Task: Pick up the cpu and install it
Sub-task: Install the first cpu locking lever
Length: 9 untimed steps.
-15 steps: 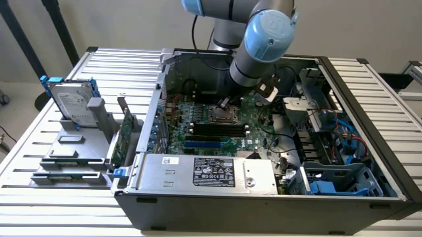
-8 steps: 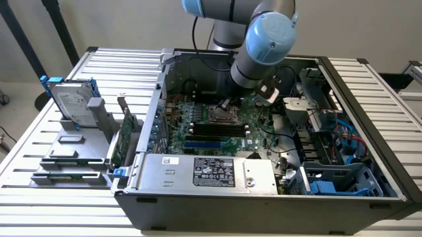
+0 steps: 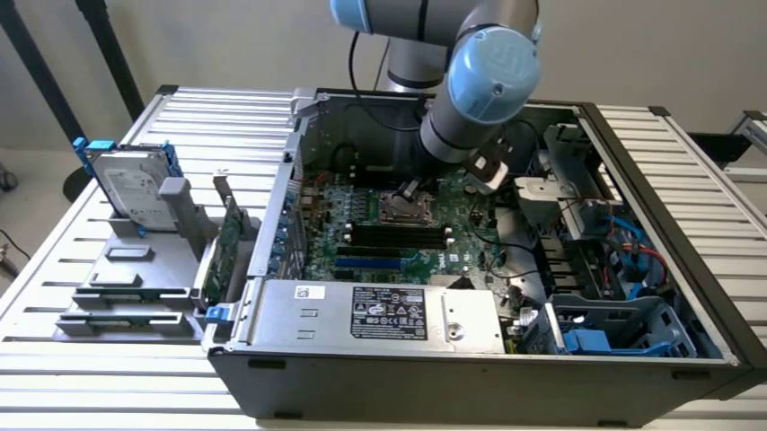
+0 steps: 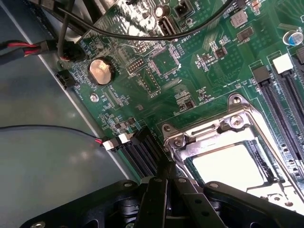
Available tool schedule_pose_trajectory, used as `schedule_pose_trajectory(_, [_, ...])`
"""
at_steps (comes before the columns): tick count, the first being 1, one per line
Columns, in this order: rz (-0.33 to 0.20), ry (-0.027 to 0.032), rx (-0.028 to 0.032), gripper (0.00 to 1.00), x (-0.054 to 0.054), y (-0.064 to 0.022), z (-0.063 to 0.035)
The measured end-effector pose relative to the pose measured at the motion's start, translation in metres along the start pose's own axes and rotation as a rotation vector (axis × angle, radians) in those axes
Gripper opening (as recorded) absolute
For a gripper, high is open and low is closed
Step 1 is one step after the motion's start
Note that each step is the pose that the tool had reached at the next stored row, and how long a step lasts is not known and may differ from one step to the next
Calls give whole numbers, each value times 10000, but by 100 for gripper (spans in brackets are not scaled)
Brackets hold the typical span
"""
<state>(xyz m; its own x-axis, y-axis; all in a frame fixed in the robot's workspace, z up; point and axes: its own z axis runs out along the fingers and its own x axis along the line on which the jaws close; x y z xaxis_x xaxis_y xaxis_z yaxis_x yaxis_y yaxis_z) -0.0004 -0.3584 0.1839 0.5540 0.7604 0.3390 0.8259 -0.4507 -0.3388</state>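
**A:** What is on the table?

**B:** An open computer case (image 3: 480, 359) lies on its side on a slatted metal table (image 3: 707, 171). Inside it sits a green motherboard (image 3: 396, 238). A silver power supply (image 3: 383, 314) with a label fills the near edge of the case. On the exterior view's left, outside the case, a grey rack (image 3: 132, 287) holds a silver hard drive (image 3: 129, 193) with blue rails, standing upright, and a long green circuit card (image 3: 222, 256) stands just beside the case wall.

**A:** Where is the robot arm?

**B:** The arm (image 3: 480, 90) reaches down from the far side into the case. Its gripper (image 3: 414, 190) hangs just above the processor socket (image 3: 405, 208) near the middle of the motherboard.

**A:** Is the gripper holding anything?

**B:** No. In the wrist view the black fingers (image 4: 159, 190) are pressed together, closed on nothing, right at the socket's edge.

**A:** And the cpu?

**B:** The cpu (image 4: 230, 164) lies flat inside the socket, its pale metal top glaring in the light. The socket's shiny metal frame (image 4: 209, 126) surrounds it. I cannot tell whether the fingertips touch it.

**A:** Anything else close by?

**B:** A round coin battery (image 4: 101, 71) sits on the board, and black memory slots (image 4: 280, 104) run beside the socket.
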Motion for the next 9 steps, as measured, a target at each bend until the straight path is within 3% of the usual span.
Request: schedule_pose_trajectory(9, [-2, 25, 20, 11, -34, 26, -6])
